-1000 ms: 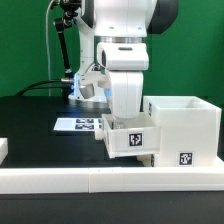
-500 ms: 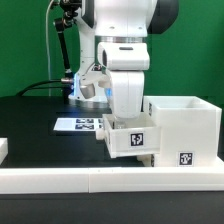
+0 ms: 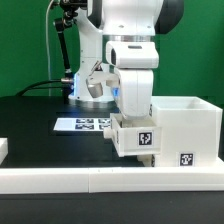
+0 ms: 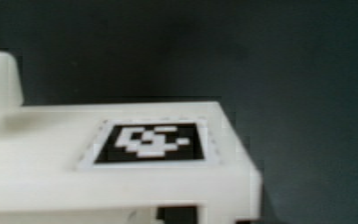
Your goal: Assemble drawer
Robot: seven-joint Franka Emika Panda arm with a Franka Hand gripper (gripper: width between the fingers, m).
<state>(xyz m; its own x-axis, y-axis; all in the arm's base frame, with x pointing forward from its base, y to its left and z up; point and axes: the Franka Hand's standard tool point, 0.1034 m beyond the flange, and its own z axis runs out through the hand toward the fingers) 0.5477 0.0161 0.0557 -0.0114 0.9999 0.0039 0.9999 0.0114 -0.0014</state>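
Observation:
My gripper (image 3: 133, 117) reaches down into a small white drawer box (image 3: 138, 140) that carries a black marker tag on its front. The gripper is shut on the box's wall, and its fingertips are hidden inside the box. The box sits right against the left side of the larger white open drawer housing (image 3: 186, 122), on the exterior view's right. In the wrist view the tagged white box panel (image 4: 158, 165) fills the lower left of the frame. One dark patch (image 4: 179, 214) shows at its edge.
The marker board (image 3: 84, 124) lies on the black table behind the box. A long white rail (image 3: 90, 181) runs along the front edge. Another white part (image 3: 3, 148) shows at the far left. The robot base and cables stand at the back.
The arm and the small drawer box in its grip have shifted toward the exterior view's right, closer against the housing.

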